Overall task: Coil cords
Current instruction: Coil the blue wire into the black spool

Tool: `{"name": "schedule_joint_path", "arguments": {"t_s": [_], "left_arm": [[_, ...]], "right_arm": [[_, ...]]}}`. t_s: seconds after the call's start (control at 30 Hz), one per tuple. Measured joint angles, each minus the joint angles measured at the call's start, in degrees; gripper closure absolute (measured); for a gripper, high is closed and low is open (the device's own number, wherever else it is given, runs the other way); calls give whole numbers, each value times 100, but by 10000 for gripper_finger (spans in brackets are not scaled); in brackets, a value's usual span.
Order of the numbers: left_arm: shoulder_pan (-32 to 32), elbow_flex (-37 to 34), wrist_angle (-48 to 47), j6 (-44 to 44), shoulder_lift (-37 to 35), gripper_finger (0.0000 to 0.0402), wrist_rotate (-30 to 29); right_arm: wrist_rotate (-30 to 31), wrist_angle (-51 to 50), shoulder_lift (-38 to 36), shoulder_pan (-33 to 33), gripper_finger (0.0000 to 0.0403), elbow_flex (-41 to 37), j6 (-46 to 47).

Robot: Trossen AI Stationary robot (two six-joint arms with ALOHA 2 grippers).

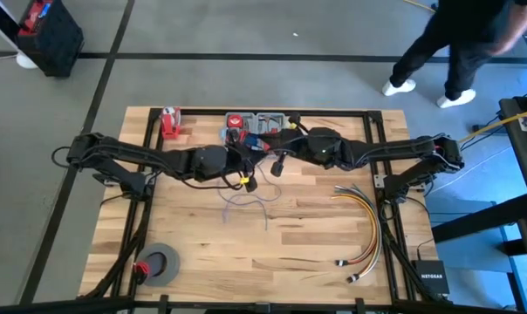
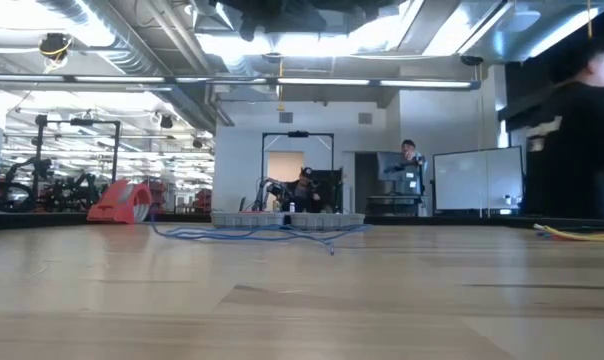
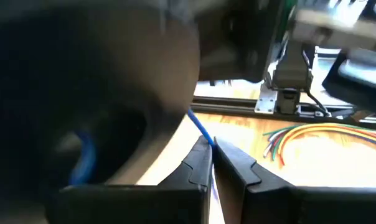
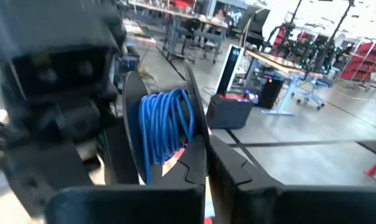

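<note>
The thin blue-purple cord has a slack part lying on the table (image 1: 246,205), which also shows in the low view (image 2: 262,232). Another part is wound into a coil of several loops (image 4: 166,127), held up in the air between my two grippers. My left gripper (image 1: 248,177) is over the table's middle, toward the far edge, and is shut on a strand of the cord (image 3: 199,127). My right gripper (image 1: 279,163) is right beside it, with its shut fingertips (image 4: 206,146) at the coil's lower side. My left gripper pinches a single strand of the blue cord (image 3: 205,138) between its two fingertips. The strand runs on from the tips to the blurred dark spool that the cord is wound on. My right gripper is shut at the lower edge of the coil (image 4: 187,146). The coil stands upright beyond its tips, clear of the table. The fingers hide the exact place of contact.
A bundle of yellow, orange and red cables (image 1: 368,228) lies at the right. A grey roll of tape (image 1: 161,263) lies near the front left. A tray of small parts (image 1: 259,122) and a red object (image 1: 169,123) stand at the far edge. A person (image 1: 460,44) walks beyond the table.
</note>
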Motion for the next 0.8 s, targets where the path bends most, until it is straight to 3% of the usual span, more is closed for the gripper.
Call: {"name": "schedule_joint_path", "arguments": {"t_s": [0.3,0.8], "left_arm": [[-7,-7,-50,103,21,396,43],[-2,-28,-229,254,43,396,54]], "right_arm": [[-122,363,-240,2,397,0,-139],[-409,46,-1369,59,397,17,-92]]}}
